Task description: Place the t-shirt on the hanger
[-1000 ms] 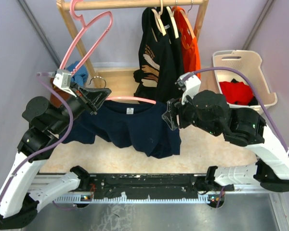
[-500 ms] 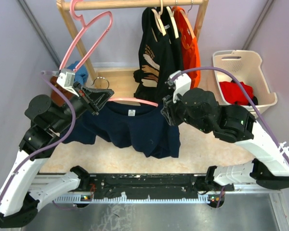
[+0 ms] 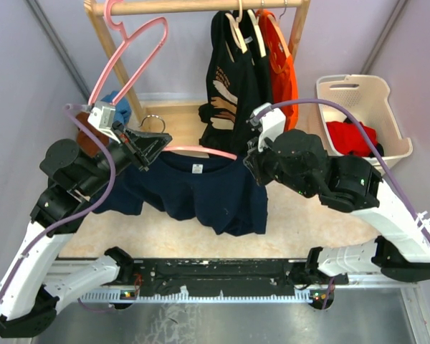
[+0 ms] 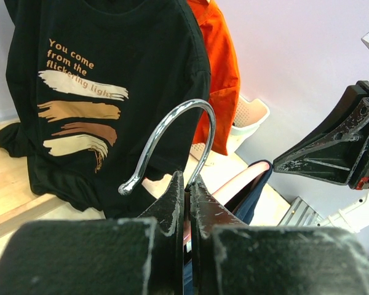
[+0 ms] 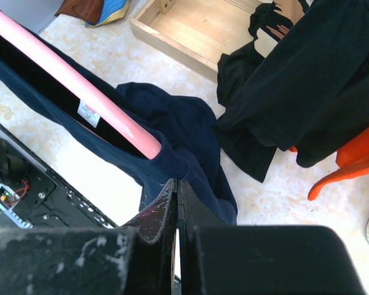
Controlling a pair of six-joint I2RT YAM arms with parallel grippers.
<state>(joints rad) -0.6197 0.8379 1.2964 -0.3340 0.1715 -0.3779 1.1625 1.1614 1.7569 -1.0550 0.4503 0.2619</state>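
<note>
T-shirt (image 3: 208, 193): hanging between both arms over the beige surface (image 3: 129, 229), collar up, showing its white label (image 3: 193, 166) just under the hanger (image 3: 201, 149). Drooping lowest at the right hem, trailing a sleeve off to the left.

Hanger: lying roughly level along the neck opening, tucking the right end of its pink arm into the shoulder fabric in the right wrist view.

Left gripper (image 3: 152, 143): clamping tight on the hanger's neck, right at the base of the silver hook (image 4: 183, 117), keeping the hook curving up above the fingertips (image 4: 172, 196).

Right gripper (image 3: 249, 163): squeezing down to a hairline gap at the shirt's right shoulder, just below the pink arm's end. Seemingly pinching navy fabric, but hiding the actual pinch point behind its own fingertips (image 5: 166, 196), so not certain.

Behind: hanging on the wooden rail (image 3: 201, 7), black shirt with tan print (image 3: 233, 86) and orange shirt (image 3: 283, 64), touching side by side; all-pink hanger (image 3: 132, 54) dangling further left. Sitting at the right: white basket (image 3: 351, 89), holding red cloth (image 3: 351, 136).
</note>
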